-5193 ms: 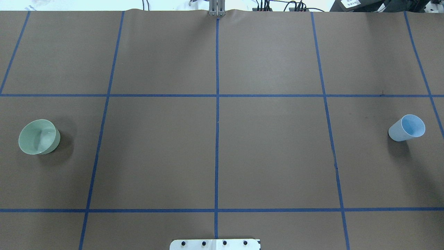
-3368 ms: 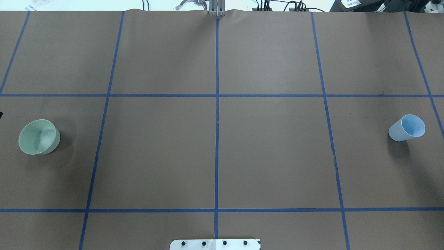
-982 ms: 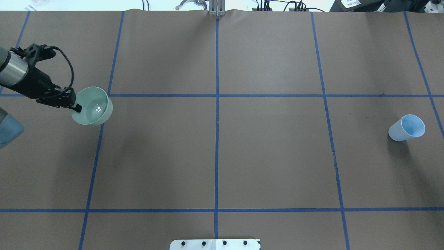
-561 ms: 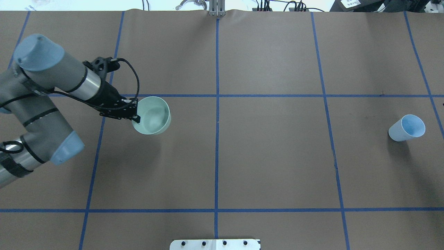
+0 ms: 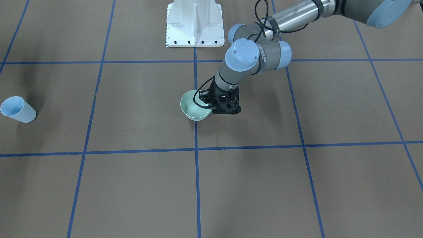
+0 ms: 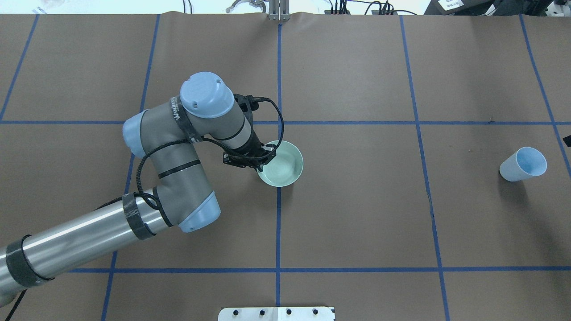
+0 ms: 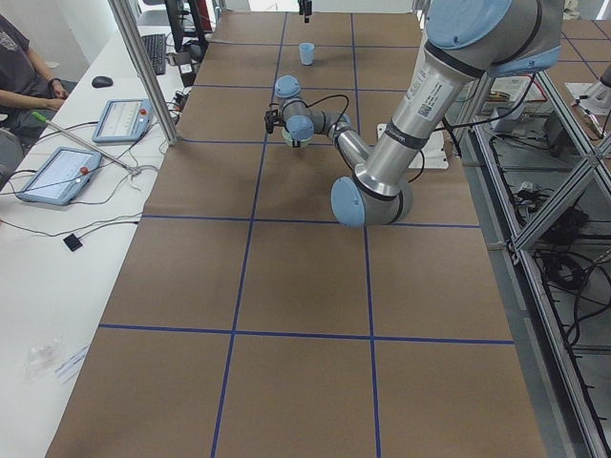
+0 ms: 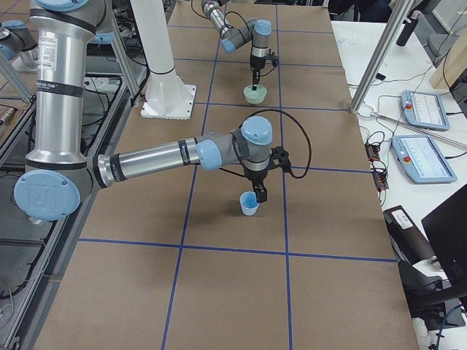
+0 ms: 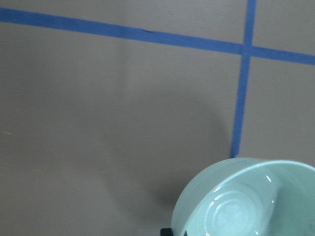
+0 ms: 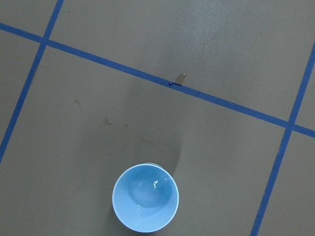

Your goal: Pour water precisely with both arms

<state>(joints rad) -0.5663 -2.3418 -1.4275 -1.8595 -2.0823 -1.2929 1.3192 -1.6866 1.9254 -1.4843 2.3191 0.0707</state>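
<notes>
Front-facing, the left gripper (image 5: 210,106) was clamped on the rim of the green bowl (image 5: 195,109) at the centre line (image 5: 196,165) — presumably as receiving vessel; overhead, the blue cup (image 6: 524,164) stood well apart. Both end views showed the right gripper (image 8: 260,195) just over that cup (open or closed, I couldn't tell); its wrist camera alone revealed the water (image 10: 146,191) — faint glints inside.

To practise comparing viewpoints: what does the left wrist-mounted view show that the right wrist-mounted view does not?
Only the left wrist view shows the pale green bowl, at its lower right. Only the right wrist view shows the light blue cup, with glints of water inside. Both show the brown table cover crossed by blue tape lines.
</notes>
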